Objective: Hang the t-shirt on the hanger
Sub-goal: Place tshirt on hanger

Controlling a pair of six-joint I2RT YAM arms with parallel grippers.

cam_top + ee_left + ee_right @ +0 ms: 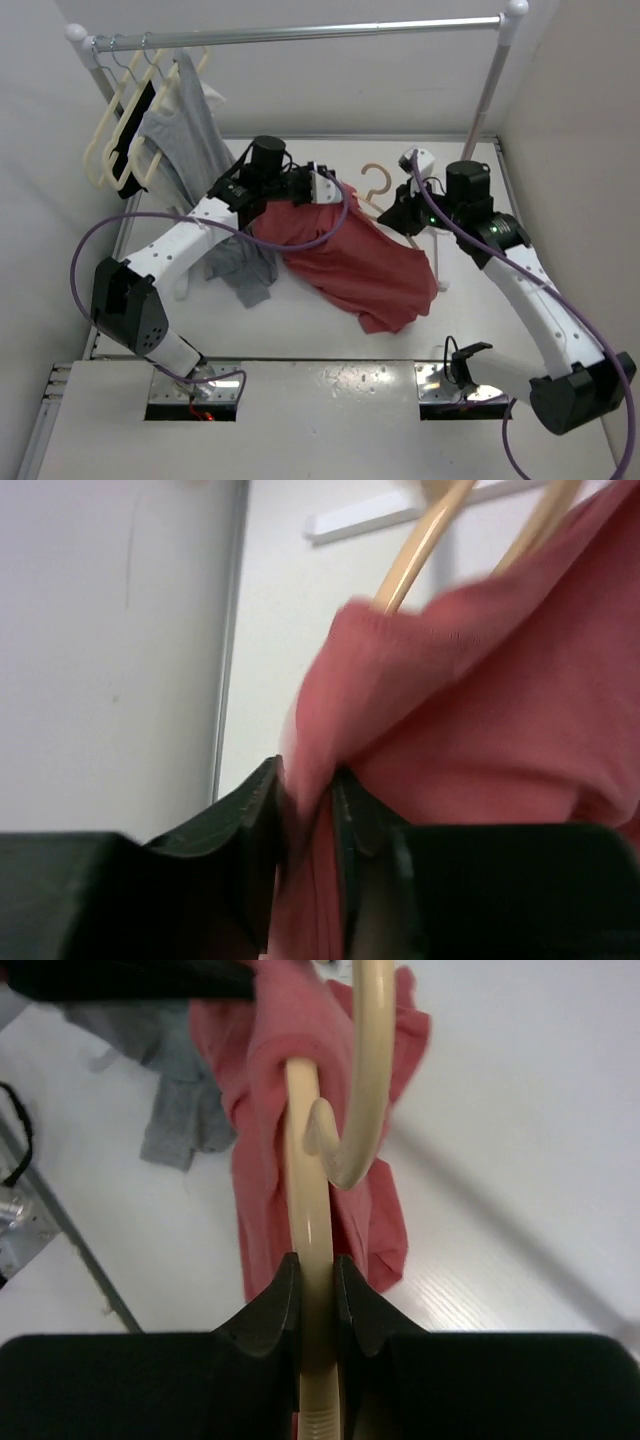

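The salmon-red t-shirt (360,265) lies half lifted in the middle of the table, its upper edge raised. My left gripper (322,188) is shut on that raised edge; in the left wrist view the red cloth (480,700) runs between the jaws (308,800). The beige hanger (375,180) lies partly under the cloth, its hook pointing to the back. My right gripper (400,215) is shut on one hanger arm (310,1200), which passes into the t-shirt (260,1050). In the left wrist view the hanger's (420,550) two thin arms come out above the cloth.
A grey t-shirt (240,265) lies on the table to the left of the red one. A clothes rail (300,35) spans the back, with cream hangers (115,140) carrying grey and black clothes at its left end. The rail's right post (490,90) stands behind my right arm.
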